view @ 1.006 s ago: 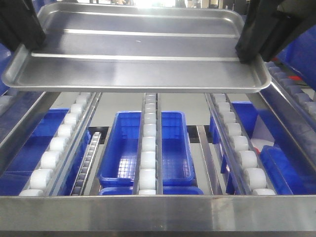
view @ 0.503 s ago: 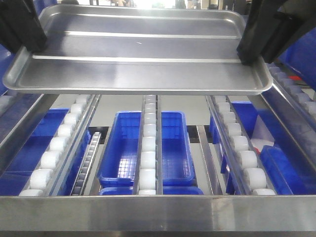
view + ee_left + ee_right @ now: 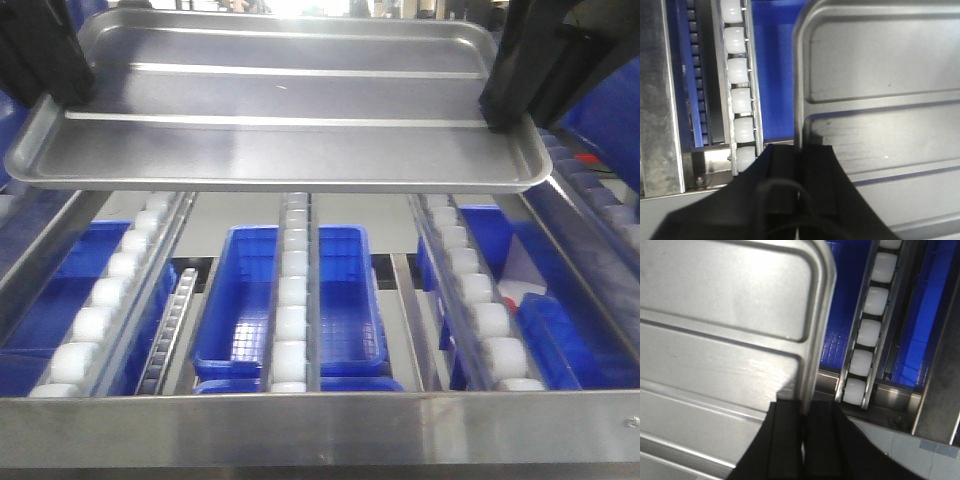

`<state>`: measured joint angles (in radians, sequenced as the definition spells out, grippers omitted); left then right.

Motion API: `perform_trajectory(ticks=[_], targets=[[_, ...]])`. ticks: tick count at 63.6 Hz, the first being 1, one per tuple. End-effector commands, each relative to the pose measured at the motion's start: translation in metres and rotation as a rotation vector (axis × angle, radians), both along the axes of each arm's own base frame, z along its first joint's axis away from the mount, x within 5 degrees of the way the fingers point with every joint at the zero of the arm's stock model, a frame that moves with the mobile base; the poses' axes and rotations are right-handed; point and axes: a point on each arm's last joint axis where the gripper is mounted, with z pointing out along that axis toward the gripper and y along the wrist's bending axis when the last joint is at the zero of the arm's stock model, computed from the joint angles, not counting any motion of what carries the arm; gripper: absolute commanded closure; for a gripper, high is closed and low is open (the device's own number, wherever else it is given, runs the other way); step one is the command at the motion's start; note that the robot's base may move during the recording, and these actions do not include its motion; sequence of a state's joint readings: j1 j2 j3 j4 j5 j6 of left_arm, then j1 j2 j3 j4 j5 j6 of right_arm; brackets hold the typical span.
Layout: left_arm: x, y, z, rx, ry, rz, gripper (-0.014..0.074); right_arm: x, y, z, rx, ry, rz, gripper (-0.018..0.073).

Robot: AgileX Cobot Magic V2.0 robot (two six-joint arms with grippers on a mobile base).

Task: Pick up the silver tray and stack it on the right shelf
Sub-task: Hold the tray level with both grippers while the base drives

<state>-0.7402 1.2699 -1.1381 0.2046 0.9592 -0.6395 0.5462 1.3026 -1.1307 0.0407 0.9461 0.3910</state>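
The silver tray (image 3: 280,110), shiny with two raised ridges, hangs level above the right shelf (image 3: 300,425), a flow rack with lanes of white rollers and a broad front bar. My left gripper (image 3: 55,95) is shut on the tray's left rim, and my right gripper (image 3: 500,112) is shut on its right rim. In the left wrist view the black jaws (image 3: 799,150) pinch the tray's rim (image 3: 798,90). In the right wrist view the jaws (image 3: 805,407) pinch the rim (image 3: 815,340). The tray does not touch the rollers.
Blue plastic bins (image 3: 290,300) sit on the level below, seen between the roller lanes (image 3: 290,290). Grey side rails (image 3: 40,250) slope along both sides. More blue bins stand at the far right (image 3: 610,110).
The whole view has shifted slightly: the rack and bins now sit a little to the left in frame. The tray stays held in both grippers at about the same place.
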Motion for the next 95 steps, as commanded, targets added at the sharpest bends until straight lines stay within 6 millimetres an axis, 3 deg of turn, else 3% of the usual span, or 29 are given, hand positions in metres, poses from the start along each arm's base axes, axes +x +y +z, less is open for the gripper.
perform_trajectory(ticks=[1, 95], targets=[[-0.0012, 0.0022, 0.0176, -0.017, -0.083, -0.018, 0.0689, -0.0013, -0.0048, 0.0180, 0.011, -0.092, 0.013, 0.0503], [-0.0012, 0.0022, 0.0176, -0.017, -0.083, -0.018, 0.0689, -0.0013, -0.0048, 0.0180, 0.011, -0.092, 0.013, 0.0503]])
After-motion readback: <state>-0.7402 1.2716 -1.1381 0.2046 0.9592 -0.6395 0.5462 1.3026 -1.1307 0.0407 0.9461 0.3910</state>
